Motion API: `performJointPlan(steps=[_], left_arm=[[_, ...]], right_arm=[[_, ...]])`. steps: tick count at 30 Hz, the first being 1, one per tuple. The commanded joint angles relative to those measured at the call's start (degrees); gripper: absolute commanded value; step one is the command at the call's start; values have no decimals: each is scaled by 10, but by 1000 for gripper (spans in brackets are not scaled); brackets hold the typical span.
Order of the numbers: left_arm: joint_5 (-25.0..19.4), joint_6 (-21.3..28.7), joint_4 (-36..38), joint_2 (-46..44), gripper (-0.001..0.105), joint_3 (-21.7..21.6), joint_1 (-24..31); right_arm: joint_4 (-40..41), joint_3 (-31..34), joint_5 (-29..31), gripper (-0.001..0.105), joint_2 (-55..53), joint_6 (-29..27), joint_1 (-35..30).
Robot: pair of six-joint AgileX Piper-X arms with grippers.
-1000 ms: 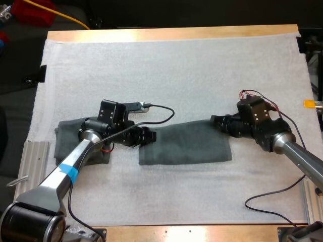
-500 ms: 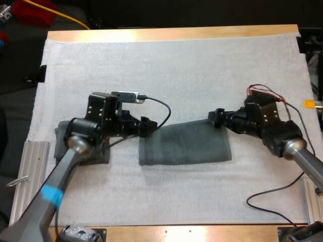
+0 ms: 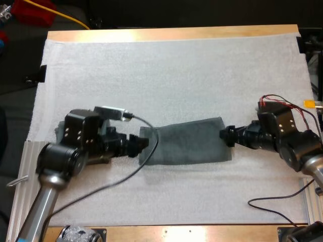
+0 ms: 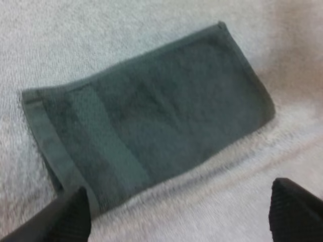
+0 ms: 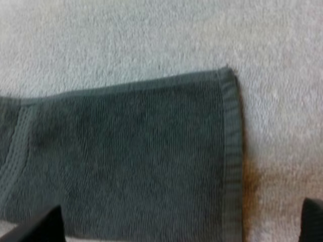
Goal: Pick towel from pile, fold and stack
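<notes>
A dark grey-green towel point(image 3: 184, 142) lies flat on the white mat point(image 3: 171, 75) as a long folded rectangle. In the left wrist view the towel point(image 4: 151, 111) lies just beyond my left gripper point(image 4: 179, 217), whose fingers point(image 4: 75, 214) stand wide apart and clear of it. My left gripper point(image 3: 137, 145) sits at the towel's left end. My right gripper point(image 3: 226, 136) is at the towel's right edge. In the right wrist view the right gripper point(image 5: 174, 227) is open above the towel point(image 5: 126, 151), its hemmed edge between the fingers.
Another dark towel point(image 3: 59, 133) lies at the mat's left side, mostly hidden beneath my left arm. A metal rail point(image 3: 34, 157) runs along the table's left edge. A faint brown stain point(image 5: 251, 176) marks the mat beside the towel's hem.
Both arms have drawn back outward from the towel, the left toward the near left, the right to the right. The right gripper opened and let go of the towel's right end.
</notes>
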Motion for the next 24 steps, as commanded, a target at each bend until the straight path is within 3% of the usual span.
performJointPlan(steps=[1,12,24], left_arm=[[-1,3,12,-16,71,-5,0],[12,-7,70,-146,71,-5,0],[72,-23,69,-170,71,-5,0]], right_arm=[[16,-3,-1,89,-12,-12,-2],[62,-3,-1,89,-70,-15,-2],[67,-3,23,89,-66,-29,-5]])
